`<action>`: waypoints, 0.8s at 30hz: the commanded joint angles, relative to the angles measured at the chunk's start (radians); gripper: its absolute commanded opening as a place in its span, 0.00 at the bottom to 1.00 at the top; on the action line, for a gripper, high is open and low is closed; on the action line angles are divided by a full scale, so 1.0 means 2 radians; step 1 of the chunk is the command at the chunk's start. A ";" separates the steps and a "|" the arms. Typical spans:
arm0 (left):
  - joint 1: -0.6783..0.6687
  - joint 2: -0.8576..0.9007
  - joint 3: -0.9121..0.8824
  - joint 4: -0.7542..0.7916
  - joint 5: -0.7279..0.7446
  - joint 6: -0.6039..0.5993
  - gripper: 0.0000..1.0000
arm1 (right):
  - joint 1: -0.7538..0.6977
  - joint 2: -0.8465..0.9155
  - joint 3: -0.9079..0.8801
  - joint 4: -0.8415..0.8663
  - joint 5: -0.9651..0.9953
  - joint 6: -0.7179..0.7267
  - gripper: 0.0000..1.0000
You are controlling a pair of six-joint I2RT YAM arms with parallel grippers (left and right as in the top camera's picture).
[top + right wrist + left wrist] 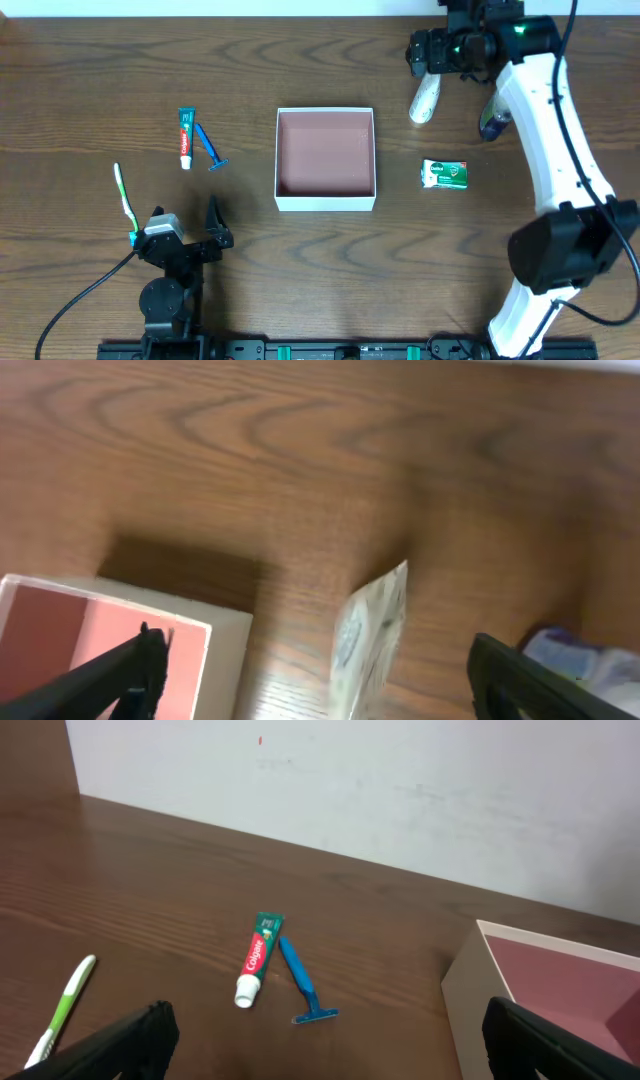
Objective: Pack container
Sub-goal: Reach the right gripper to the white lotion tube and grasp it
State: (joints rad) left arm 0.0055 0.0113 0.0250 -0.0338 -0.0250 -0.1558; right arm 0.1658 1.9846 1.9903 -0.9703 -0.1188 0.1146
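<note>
Container sits mid-way across the worktop: square, white walls, reddish-brown inside bare, so nothing is packed and everything's left to do. Toothpaste, razor and toothbrush lie to its left, soap packet and white tube to its right. Left hand is wide open and empty; right hand is spread wide over the tube, apparently not gripping, though the view is blurred.

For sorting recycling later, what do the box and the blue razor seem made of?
The container looks like thin cardboard: matte white walls, crisp straight edges, dull reddish-brown inside. The blue razor is probably moulded plastic: one uniform bright colour along a thin handle.
</note>
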 commanded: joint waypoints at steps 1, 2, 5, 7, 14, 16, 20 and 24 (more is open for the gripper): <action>0.003 -0.002 -0.010 -0.019 -0.002 0.007 0.98 | 0.009 0.022 0.002 0.000 0.039 0.055 0.90; 0.003 -0.002 -0.010 -0.019 -0.002 0.007 0.98 | 0.010 0.025 0.002 -0.001 0.045 0.060 0.88; 0.003 -0.002 -0.010 -0.019 -0.002 0.007 0.98 | 0.018 0.032 0.002 -0.007 0.062 0.069 0.78; 0.003 -0.002 -0.010 -0.019 -0.002 0.007 0.98 | 0.020 0.033 0.002 -0.011 0.077 0.076 0.73; 0.003 -0.002 -0.010 -0.019 -0.002 0.007 0.98 | 0.023 0.033 0.002 -0.017 0.094 0.077 0.61; 0.003 -0.002 -0.010 -0.019 -0.002 0.007 0.98 | 0.023 0.033 0.002 -0.022 0.104 0.077 0.53; 0.003 -0.002 -0.010 -0.019 -0.002 0.007 0.98 | 0.022 0.033 0.002 -0.029 0.112 0.078 0.43; 0.003 -0.002 -0.010 -0.019 -0.002 0.007 0.98 | 0.022 0.033 0.002 -0.033 0.114 0.077 0.34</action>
State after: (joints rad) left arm 0.0055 0.0113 0.0250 -0.0341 -0.0250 -0.1558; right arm 0.2073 2.0506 1.9900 -1.0298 0.0845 0.2630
